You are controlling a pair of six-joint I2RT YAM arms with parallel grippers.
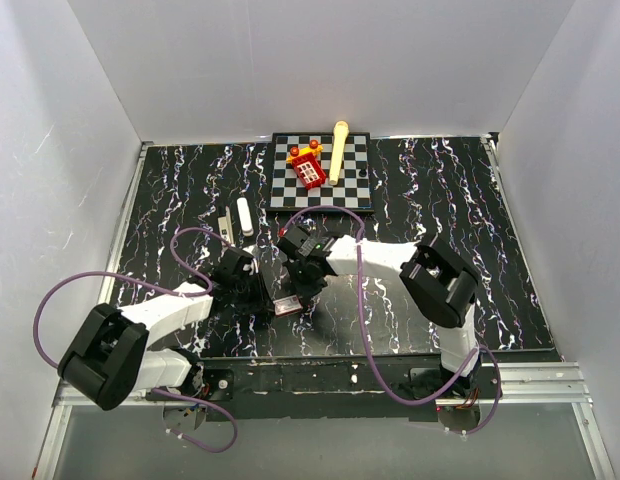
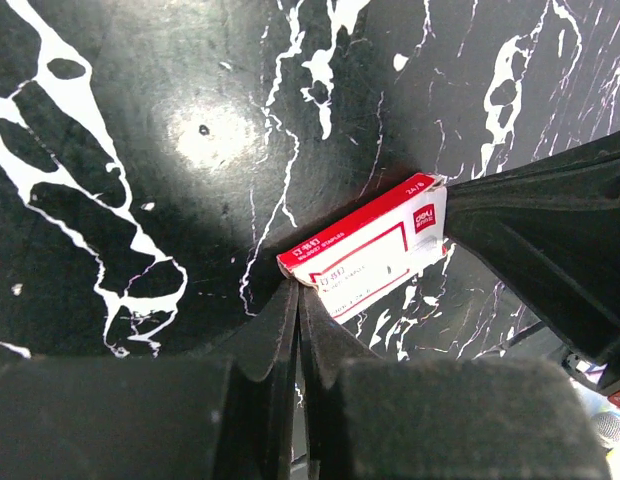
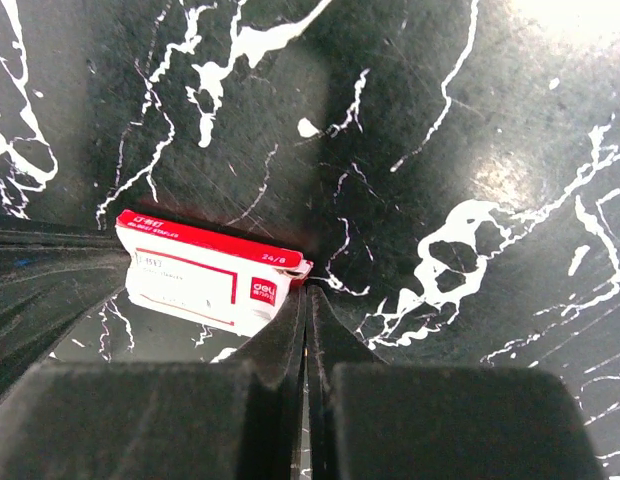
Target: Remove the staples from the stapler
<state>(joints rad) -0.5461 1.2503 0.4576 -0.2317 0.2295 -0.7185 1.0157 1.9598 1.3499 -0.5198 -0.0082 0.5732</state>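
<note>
Left claw (image 2: 297, 292) and right claw (image 3: 306, 296) both pinched together, tips against staple box (image 1: 287, 307). Stapler (image 1: 226, 225) sits apart at 11 o'clock. Unloading looks not yet begun.

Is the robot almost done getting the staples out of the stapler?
Done: nothing that I can see. In hand: the left gripper and right gripper, both shut, have their tips at opposite ends of the red-and-white box. Left: the stapler lies apart from both, untouched, so the whole unloading seems to remain.
</note>
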